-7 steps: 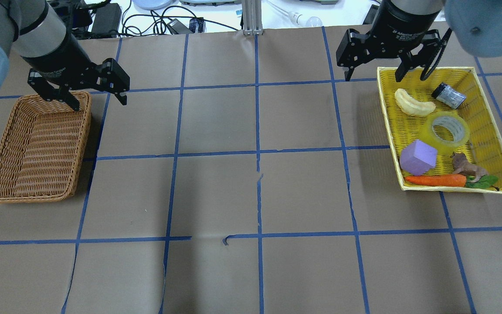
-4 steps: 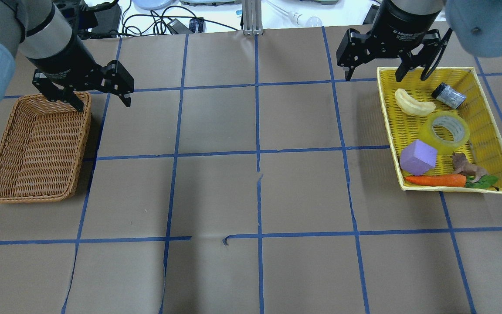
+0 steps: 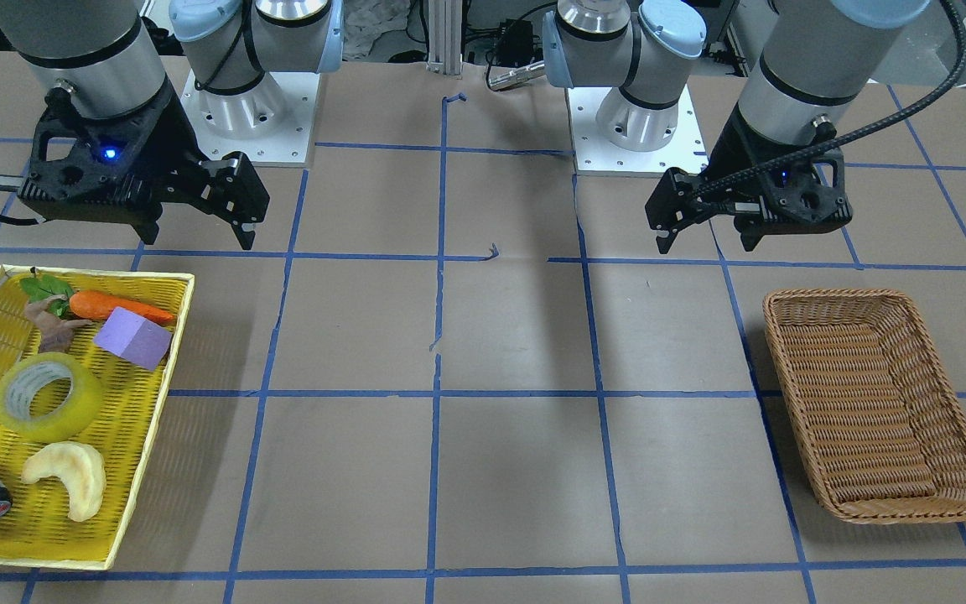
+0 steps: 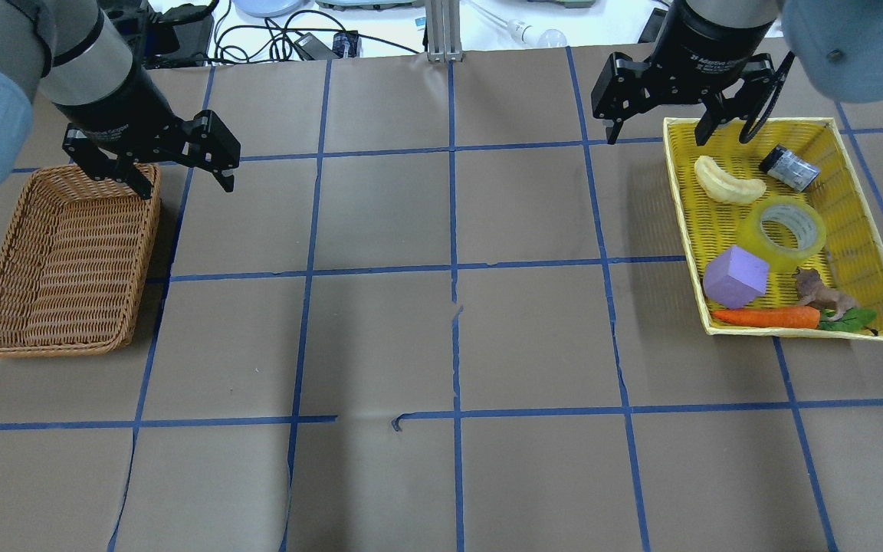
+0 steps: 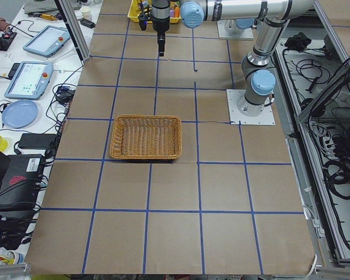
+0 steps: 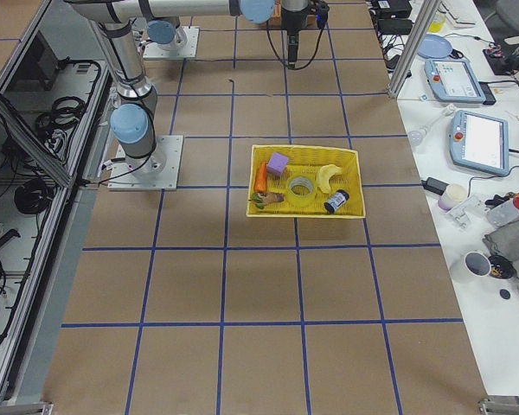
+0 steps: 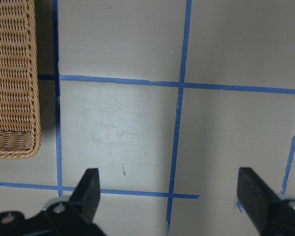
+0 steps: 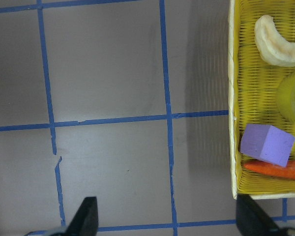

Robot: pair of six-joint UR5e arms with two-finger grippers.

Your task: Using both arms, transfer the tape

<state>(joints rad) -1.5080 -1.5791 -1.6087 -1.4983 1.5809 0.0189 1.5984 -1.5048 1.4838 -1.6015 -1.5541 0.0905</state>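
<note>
Two arms reach over the paper-covered bench [image 4: 380, 215], which is marked into squares with blue tape. Seen from overhead, a wicker basket [image 4: 58, 253] lies at the far left. The left gripper [image 4: 183, 182] hangs just beside the basket's far right corner, its fingers spread wide and holding nothing. Its wrist camera shows bare paper between the fingers and the basket off to one side. Across the bench, the right gripper [image 4: 658, 132] hangs by the far left corner of a yellow tray [image 4: 683, 222], likewise fully spread with nothing in its grasp. The tape [image 4: 782, 257] lies flat in the middle of that tray, hole upward, touched by neither gripper. A pale banana-shaped piece [image 4: 729, 184] and a small grey cylinder [image 4: 790, 167] lie on its far side. A purple block [image 4: 734, 276], a carrot [image 4: 767, 317] and a brown animal figure [image 4: 821, 295] lie on its near side.
</note>
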